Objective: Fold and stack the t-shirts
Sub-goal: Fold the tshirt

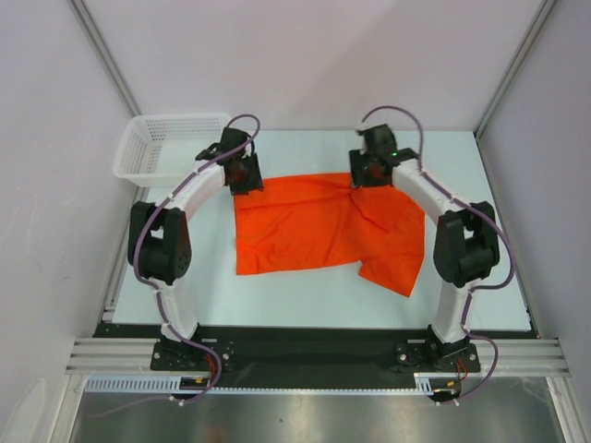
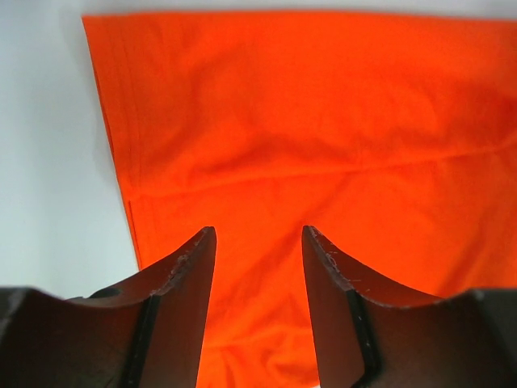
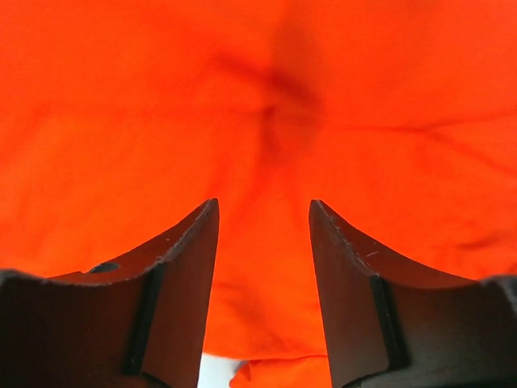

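One bright orange-red t-shirt (image 1: pixel 319 226) lies spread and partly folded on the white table, a sleeve or corner hanging toward the front right (image 1: pixel 392 268). My left gripper (image 1: pixel 245 180) hovers over the shirt's far left corner; in the left wrist view (image 2: pixel 258 230) its jaws stand apart with only cloth (image 2: pixel 307 121) below them. My right gripper (image 1: pixel 369 175) is at the shirt's far edge near a crease; in the right wrist view (image 3: pixel 264 202) its jaws are open over wrinkled cloth (image 3: pixel 266 89). Neither holds anything.
A white plastic mesh basket (image 1: pixel 166 146) stands at the table's far left corner, just left of the left arm. Bare table (image 1: pixel 305 300) shows in front of the shirt. Grey walls enclose the table on three sides.
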{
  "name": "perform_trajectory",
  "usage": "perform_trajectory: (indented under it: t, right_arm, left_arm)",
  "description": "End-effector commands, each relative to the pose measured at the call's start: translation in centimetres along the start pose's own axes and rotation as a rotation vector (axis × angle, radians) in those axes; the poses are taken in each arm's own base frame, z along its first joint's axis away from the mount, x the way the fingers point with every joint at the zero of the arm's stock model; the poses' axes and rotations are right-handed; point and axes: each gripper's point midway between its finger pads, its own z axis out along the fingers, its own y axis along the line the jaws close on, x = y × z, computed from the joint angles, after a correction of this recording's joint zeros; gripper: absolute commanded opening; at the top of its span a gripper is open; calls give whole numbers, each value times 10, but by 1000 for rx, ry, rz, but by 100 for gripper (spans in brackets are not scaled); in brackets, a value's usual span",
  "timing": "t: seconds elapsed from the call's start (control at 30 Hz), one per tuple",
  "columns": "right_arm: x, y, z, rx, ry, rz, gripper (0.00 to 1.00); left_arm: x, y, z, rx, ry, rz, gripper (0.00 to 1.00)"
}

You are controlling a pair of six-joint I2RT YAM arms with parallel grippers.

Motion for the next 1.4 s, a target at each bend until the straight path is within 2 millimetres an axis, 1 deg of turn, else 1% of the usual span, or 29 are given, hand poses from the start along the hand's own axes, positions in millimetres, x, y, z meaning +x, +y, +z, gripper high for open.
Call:
perform_trajectory:
  t: [0.0, 0.03, 0.07, 0.13, 0.17, 0.23, 0.27, 0.33, 0.37, 0.43, 0.5, 0.53, 0.57, 0.6, 0.63, 0.7, 0.73, 0.77, 0.87, 0.93, 0.97, 1.0, 1.03, 1.1, 1.13, 1.2, 1.23, 1.3, 1.37]
  right_arm:
    - [45, 2, 9, 54, 125, -205, 53]
    - [51, 15, 11, 61, 133, -259, 52]
    - [60, 17, 15, 79, 162, -292, 51]
    - [70, 20, 19, 144, 177, -381, 49]
    - [74, 17, 24, 170, 185, -407, 46]
    - [73, 15, 26, 192, 175, -411, 43]
    - [76, 15, 31, 196, 183, -423, 41]
    - [78, 13, 35, 225, 193, -444, 41]
    - [76, 13, 38, 229, 191, -437, 40]
    - [82, 12, 47, 237, 211, -440, 40]
    - [81, 10, 52, 270, 210, -449, 40]
    - [89, 6, 57, 283, 239, -453, 40]
    - [89, 5, 60, 291, 245, -448, 39]
    - [85, 3, 61, 309, 236, -445, 38]
    - [87, 2, 63, 317, 242, -446, 36]
    - [81, -4, 62, 349, 228, -436, 29]
    - [79, -6, 61, 357, 228, -433, 23]
    - [76, -5, 59, 359, 220, -430, 20]
    - [65, -8, 49, 361, 193, -411, 15]
    - [63, -10, 46, 339, 198, -398, 12]
    - [58, -9, 43, 331, 189, -396, 11]
    - [58, -7, 42, 301, 195, -397, 10]
    - [57, -8, 40, 287, 196, -388, 9]
    - [52, 0, 35, 207, 184, -353, 8]
    - [47, -4, 34, 190, 179, -323, 8]
    - [40, 5, 32, 92, 164, -265, 9]
    - [36, -1, 33, 78, 158, -221, 10]
    - [32, -2, 35, 37, 153, -156, 11]
    - [30, -10, 37, 19, 159, -87, 12]
  left_arm:
    - [6, -7, -20, 55, -26, 37, 52]
    - [17, -3, -17, 45, -5, 39, 52]
    - [20, -2, -18, 47, -4, 41, 52]
    - [29, 1, -18, 44, 11, 42, 51]
    - [32, 2, -19, 45, 17, 43, 51]
    - [34, 2, -21, 46, 15, 48, 51]
    - [32, 3, -25, 45, 7, 50, 51]
    - [35, 4, -26, 43, 9, 54, 51]
    - [35, 5, -27, 43, 9, 56, 51]
    - [36, 6, -29, 43, 7, 58, 50]
    - [38, 6, -30, 44, 11, 66, 51]
    - [37, 7, -31, 43, 7, 65, 50]
    - [37, 7, -32, 42, 5, 69, 50]
    - [38, 8, -32, 38, 3, 74, 50]
    - [37, 9, -32, 36, 0, 76, 50]
    - [37, 10, -33, 33, 1, 80, 50]
    - [38, 10, -33, 31, 1, 80, 50]
    - [37, 10, -33, 33, -1, 82, 50]
    - [38, 10, -31, 31, 3, 82, 50]
    - [36, 9, -31, 33, -1, 80, 50]
    - [36, 8, -30, 35, 2, 81, 50]
    - [34, 8, -30, 34, 1, 80, 50]
    - [35, 8, -29, 34, 4, 80, 50]
    - [33, 7, -27, 38, 4, 81, 50]
    - [34, 6, -27, 38, 6, 79, 50]
    - [35, 6, -24, 40, 14, 77, 50]
    - [35, 6, -24, 40, 14, 76, 51]
    - [36, 7, -23, 41, 17, 76, 50]
    - [37, 8, -23, 37, 19, 75, 50]
